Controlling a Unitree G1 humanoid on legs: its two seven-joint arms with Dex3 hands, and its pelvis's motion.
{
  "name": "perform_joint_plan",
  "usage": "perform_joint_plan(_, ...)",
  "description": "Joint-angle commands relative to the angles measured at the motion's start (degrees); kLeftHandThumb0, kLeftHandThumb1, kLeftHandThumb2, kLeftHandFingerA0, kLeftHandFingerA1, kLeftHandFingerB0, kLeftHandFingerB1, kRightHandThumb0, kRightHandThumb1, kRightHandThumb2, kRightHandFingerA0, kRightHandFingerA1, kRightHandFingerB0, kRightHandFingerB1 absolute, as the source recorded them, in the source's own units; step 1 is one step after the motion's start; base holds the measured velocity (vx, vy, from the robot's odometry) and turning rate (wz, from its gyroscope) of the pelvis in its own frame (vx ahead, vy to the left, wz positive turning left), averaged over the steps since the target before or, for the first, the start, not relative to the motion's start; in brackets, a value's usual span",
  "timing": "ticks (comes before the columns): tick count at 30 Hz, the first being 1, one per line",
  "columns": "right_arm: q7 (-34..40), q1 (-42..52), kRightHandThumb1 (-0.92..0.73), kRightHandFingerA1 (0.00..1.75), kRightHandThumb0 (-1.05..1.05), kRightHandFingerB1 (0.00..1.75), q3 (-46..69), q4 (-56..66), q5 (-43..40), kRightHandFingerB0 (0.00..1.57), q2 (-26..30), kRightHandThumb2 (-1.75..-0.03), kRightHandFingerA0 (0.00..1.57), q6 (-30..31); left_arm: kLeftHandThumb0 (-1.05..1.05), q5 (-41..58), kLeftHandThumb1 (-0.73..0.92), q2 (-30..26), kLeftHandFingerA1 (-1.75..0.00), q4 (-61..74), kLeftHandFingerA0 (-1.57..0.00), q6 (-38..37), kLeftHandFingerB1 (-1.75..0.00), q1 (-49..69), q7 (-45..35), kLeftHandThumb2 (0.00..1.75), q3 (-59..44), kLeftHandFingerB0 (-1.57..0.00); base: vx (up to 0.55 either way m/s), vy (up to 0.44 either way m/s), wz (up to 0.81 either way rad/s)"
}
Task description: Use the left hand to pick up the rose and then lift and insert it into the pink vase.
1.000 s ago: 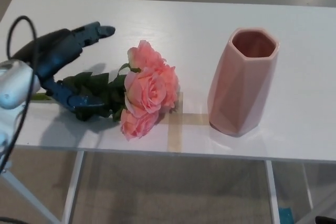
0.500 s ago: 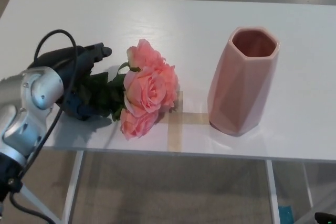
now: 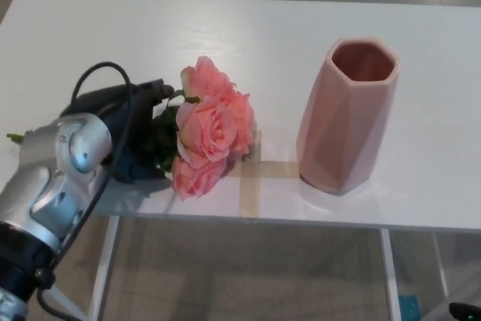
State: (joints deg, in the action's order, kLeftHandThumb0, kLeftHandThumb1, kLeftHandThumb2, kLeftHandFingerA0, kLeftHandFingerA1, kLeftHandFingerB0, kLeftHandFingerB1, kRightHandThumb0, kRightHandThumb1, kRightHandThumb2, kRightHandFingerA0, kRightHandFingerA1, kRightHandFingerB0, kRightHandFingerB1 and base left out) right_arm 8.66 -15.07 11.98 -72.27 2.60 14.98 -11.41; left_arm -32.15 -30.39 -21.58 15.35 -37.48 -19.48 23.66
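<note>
A bunch of pink roses (image 3: 210, 129) with dark green leaves lies on the white table (image 3: 301, 28), blooms toward the vase. The pink faceted vase (image 3: 347, 114) stands upright to the right of the roses, its mouth open and empty. My left hand (image 3: 131, 129) sits over the leafy stems just left of the blooms, its black fingers (image 3: 154, 89) open over the leaves, thumb below. My silver forearm hides most of the stems; a stem end (image 3: 15, 137) pokes out at the far left. Only a black tip of the right hand shows, at the bottom right corner.
A strip of tan tape (image 3: 252, 174) marks the table between the roses and the vase. The table's front edge runs just below the roses and my wrist, with floor and white table legs beneath.
My left hand has moved right along the stems toward the blooms, and its fingers are still open. Roses and vase have stayed in place.
</note>
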Motion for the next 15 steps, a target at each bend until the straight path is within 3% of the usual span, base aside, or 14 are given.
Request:
perform_joint_plan(1,-0.38,-0.1,-0.59,0.45,-0.26,0.41,0.26,-0.4,-0.81,0.59,0.45,-0.57,0.73,0.49,-0.43,-2.73,0.48,1.04,-0.3,-2.39,-0.21,0.18,-0.28,0.76,-0.1,0.56,1.95,-0.16,0.0,0.0,0.0)
perform_joint_plan(2,-0.37,-0.23,-0.59,0.45,-0.26,0.41,0.34,-0.37,-0.92,0.59,0.36,-0.57,0.72,0.61,-0.24,-3.19,0.36,1.14,-0.5,-2.98,-0.07,0.25,-0.49,0.56,-0.61,0.9,2.61,-0.07,0.0,0.0,0.0)
perform_joint_plan(5,-0.45,-0.27,-0.59,0.45,-0.26,0.41,0.42,-0.23,-1.13,0.59,0.3,-0.57,0.72,0.68,-0.23,-3.87,0.38,1.21,-0.5,-3.91,-0.08,-0.1,-0.5,0.24,-0.92,0.91,3.86,-0.08,0.0,0.0,0.0)
perform_joint_plan(6,-0.77,-0.36,-0.59,0.45,-0.26,0.41,0.67,-0.25,-1.44,0.59,0.43,-0.57,0.72,0.76,-0.44,-4.2,0.5,1.34,-0.37,-4.61,-0.24,-0.85,-0.35,0.35,-0.54,0.65,4.5,-0.21,0.0,0.0,0.0)
perform_joint_plan(7,-0.77,-0.36,-0.59,0.45,-0.26,0.41,0.66,-0.26,-1.46,0.59,0.43,-0.57,0.72,0.75,-0.44,-4.18,0.5,1.34,-0.37,-4.7,-0.24,-0.88,-0.35,0.3,-0.49,0.65,4.55,-0.21,0.0,0.0,0.0)
perform_joint_plan(9,-0.93,-0.13,-0.59,0.44,-0.27,0.42,0.48,-0.18,-1.42,0.59,0.33,-0.58,0.7,0.48,-0.32,-7.62,0.72,1.48,-0.37,-7.03,-0.47,-1.84,-0.33,1.32,1.86,0.62,7.83,-0.39,0.0,0.0,0.0)
perform_joint_plan(10,-0.93,-0.11,-0.59,0.44,-0.27,0.41,0.39,-0.13,-1.38,0.6,0.32,-0.57,0.7,0.36,-0.31,-8.39,0.74,1.53,-0.38,-8.06,-0.52,-2.49,-0.34,1.43,3.09,0.62,8.6,-0.43,0.0,0.0,0.0)
perform_joint_plan(11,-0.87,-0.16,-0.59,0.43,-0.27,0.41,0.4,-0.1,-1.45,0.59,0.35,-0.57,0.69,0.35,-0.31,-8.89,0.75,1.77,-0.46,-9.53,-0.76,-3.38,-0.37,1.49,5.09,0.63,9.12,-0.53,0.0,0.0,0.0)
perform_joint_plan(12,-0.89,-0.18,-0.59,0.43,-0.27,0.41,0.42,-0.09,-1.49,0.59,0.41,-0.57,0.69,0.37,-0.31,-9.23,0.75,2.04,-0.46,-10.85,-0.76,-4.2,-0.37,1.68,7.05,0.63,9.4,-0.53,0.0,0.0,0.0)
perform_joint_plan(13,-0.99,-0.24,-0.59,0.43,-0.27,0.41,0.56,-0.1,-1.66,0.59,0.39,-0.57,0.69,0.34,-0.31,-9.63,0.74,2.11,-0.69,-11.57,-0.88,-4.58,-0.38,1.69,8.2,0.64,9.67,-0.56,0.0,0.0,0.0)
perform_joint_plan(14,-1.13,-0.32,-0.59,0.44,-0.27,0.41,0.65,-0.07,-1.77,0.59,0.41,-0.58,0.69,0.27,-0.26,-10.39,0.74,2.36,-1.28,-12.87,-0.79,-4.71,-0.41,1.28,9.13,0.63,10.29,-0.6,0.0,0.0,0.0)
perform_joint_plan(15,-1.28,-0.39,-0.59,0.44,-0.27,0.41,0.69,-0.04,-1.82,0.59,0.45,-0.58,0.69,0.17,-0.26,-11.29,0.74,2.7,-1.28,-14.32,-0.79,-4.63,-0.41,0.68,9.75,0.63,11.04,-0.6,0.0,0.0,0.0)
